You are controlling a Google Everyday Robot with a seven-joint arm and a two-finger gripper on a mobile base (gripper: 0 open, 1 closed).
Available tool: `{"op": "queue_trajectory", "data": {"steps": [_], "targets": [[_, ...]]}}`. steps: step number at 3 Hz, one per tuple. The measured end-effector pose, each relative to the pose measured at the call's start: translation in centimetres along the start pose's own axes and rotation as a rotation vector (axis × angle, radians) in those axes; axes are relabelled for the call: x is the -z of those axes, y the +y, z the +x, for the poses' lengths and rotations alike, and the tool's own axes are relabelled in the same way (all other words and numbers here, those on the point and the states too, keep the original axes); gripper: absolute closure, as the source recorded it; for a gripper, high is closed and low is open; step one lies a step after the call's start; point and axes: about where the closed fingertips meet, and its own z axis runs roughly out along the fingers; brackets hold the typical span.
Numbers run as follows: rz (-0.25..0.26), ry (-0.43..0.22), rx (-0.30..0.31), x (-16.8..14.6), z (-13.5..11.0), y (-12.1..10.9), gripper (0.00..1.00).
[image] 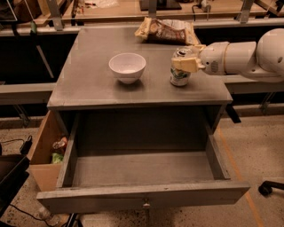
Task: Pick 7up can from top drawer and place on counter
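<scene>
The 7up can [179, 78], whitish with green markings, stands upright on the right side of the grey counter [97, 84], near its right edge. My gripper [182, 56] reaches in from the right at the end of the white arm and is opening around the can's upper part, one finger [185, 65] in front and one behind. The top drawer [142, 197] is pulled fully open below the counter. Its inside is empty, and its small metal knob shows on the front panel.
A white round bowl [127, 67] sits on the counter left of the can. A crumpled snack bag [166, 31] lies at the counter's back edge. A brown cardboard box [44, 153] stands left of the drawer. A tan workbench [120, 9] runs behind.
</scene>
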Motion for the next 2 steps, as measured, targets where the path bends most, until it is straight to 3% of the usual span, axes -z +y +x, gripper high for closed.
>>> {"op": "queue_trajectory", "data": {"steps": [2], "targets": [[-0.01,-0.001,0.0,-0.54,-0.06,0.3,0.39]]}}
